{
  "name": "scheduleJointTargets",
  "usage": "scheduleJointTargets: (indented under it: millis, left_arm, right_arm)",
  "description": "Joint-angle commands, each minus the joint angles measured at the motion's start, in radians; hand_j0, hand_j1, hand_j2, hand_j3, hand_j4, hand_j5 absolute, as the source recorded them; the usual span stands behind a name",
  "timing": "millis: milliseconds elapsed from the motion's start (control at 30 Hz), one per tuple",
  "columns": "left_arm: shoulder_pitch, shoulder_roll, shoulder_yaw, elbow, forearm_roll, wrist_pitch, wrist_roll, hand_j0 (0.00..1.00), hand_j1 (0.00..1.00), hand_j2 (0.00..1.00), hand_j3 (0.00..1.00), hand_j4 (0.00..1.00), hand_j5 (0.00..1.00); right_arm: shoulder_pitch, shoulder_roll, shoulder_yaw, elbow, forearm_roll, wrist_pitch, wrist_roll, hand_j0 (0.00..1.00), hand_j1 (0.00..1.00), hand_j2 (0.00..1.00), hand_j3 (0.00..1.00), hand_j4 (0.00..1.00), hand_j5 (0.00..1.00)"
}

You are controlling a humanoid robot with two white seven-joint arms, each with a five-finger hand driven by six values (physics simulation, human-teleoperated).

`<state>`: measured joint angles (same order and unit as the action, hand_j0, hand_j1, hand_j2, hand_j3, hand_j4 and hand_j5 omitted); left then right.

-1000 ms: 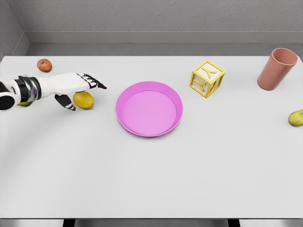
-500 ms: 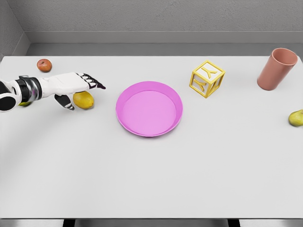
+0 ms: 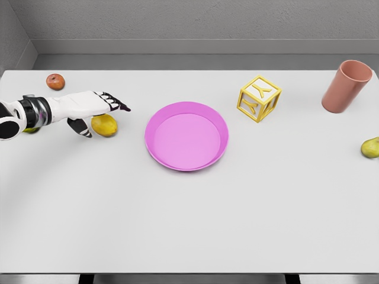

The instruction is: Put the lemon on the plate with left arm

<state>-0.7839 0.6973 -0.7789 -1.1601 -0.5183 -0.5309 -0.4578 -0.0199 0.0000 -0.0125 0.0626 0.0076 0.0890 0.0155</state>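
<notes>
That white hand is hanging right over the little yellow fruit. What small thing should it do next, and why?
Probably lower a little and curl the fingers around the lemon. The left hand is open, its fingers stretched out above the fruit with the thumb hanging down beside it, so nothing is gripped. The lemon sits on the table, to the left of the pink plate where it belongs.
</notes>
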Motion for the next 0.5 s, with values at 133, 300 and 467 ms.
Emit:
scheduleJointTargets:
  millis: [133,300,467]
  left_arm:
    - [0.0,0.001,0.001,-0.003,0.007,0.002,0.001,1.0,1.0,1.0,1.0,1.0,1.0]
    - [0.002,0.001,0.001,-0.007,0.007,0.002,0.002,1.0,1.0,1.0,1.0,1.0,1.0]
    - [0.003,-0.007,0.001,-0.009,0.007,0.002,0.002,1.0,1.0,1.0,1.0,1.0,1.0]
  right_arm:
    - [0.0,0.0,0.0,0.0,0.0,0.0,0.0,1.0,1.0,1.0,1.0,1.0,1.0]
    - [0.0,0.0,0.0,0.0,0.0,0.0,0.0,1.0,1.0,1.0,1.0,1.0,1.0]
    - [0.002,0.0,0.0,0.0,0.0,0.0,0.001,1.0,1.0,1.0,1.0,1.0,1.0]
